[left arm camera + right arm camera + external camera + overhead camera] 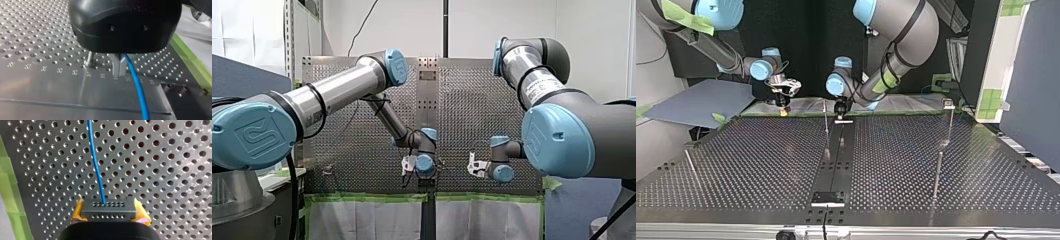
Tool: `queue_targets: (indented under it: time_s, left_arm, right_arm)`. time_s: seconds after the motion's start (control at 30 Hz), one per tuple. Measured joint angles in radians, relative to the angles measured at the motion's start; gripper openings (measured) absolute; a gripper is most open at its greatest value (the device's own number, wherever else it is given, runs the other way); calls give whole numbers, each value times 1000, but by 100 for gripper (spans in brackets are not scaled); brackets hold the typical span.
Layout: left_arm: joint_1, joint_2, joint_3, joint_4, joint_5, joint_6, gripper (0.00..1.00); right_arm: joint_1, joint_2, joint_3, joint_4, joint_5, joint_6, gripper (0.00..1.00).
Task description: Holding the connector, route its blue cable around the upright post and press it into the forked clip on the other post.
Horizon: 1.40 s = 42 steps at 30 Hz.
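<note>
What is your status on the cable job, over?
Right gripper shut on connector. Left gripper shut on cable. Post beside left gripper, apart from cable.

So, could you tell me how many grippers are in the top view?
2: my right gripper, at the view's left, holds the connector; my left gripper hangs near the middle.

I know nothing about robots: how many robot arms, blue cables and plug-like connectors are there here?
Robot arms: 2, my left arm and my right arm
Blue cable: 1
Connector: 1
Total: 4
</note>
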Motion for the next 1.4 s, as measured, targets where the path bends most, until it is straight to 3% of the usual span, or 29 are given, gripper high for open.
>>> queue_targets:
  time_s: [0.8, 0.87, 0.9, 0.97, 1.0, 1.03, 1.13, 1.2, 1.27, 1.3, 1.37, 1.4]
  left_arm:
    - [1, 0, 19, -22, -5, 1, 0]
    - [0, 0, 19, -22, -4, 2, 24]
    - [0, 0, 19, -22, -4, 2, 24]
    - [0, 0, 19, -22, -2, 2, 42]
    - [-1, 0, 19, -23, -1, 3, 42]
    - [-1, 0, 19, -23, -1, 3, 54]
    - [0, 1, 19, -32, -1, 6, 62]
    - [2, 1, 18, -43, -2, 12, 62]
    - [3, 1, 18, -56, -3, 20, 77]
    - [4, 1, 18, -62, -4, 23, 77]
    - [4, 1, 18, -78, -11, 29, 95]
    - [4, 1, 18, -85, -16, 31, 95]
  right_arm:
    - [6, 0, -14, 15, 0, -2, 0]
    - [6, 0, -14, 15, 0, -2, 0]
    - [6, 0, -14, 15, 0, -2, 0]
    - [7, 0, -14, 15, 0, -2, 0]
    - [7, 0, -14, 16, 0, -2, 0]
    - [7, 0, -14, 16, 0, -2, 0]
    - [7, 0, -14, 18, 0, -3, 0]
    - [8, 0, -15, 19, 0, -3, 0]
    - [8, 0, -15, 21, 0, -5, 0]
    - [8, 0, -14, 22, 0, -6, 0]
    - [9, 0, -14, 24, 0, -7, 0]
    - [9, 0, -14, 24, 0, -7, 0]
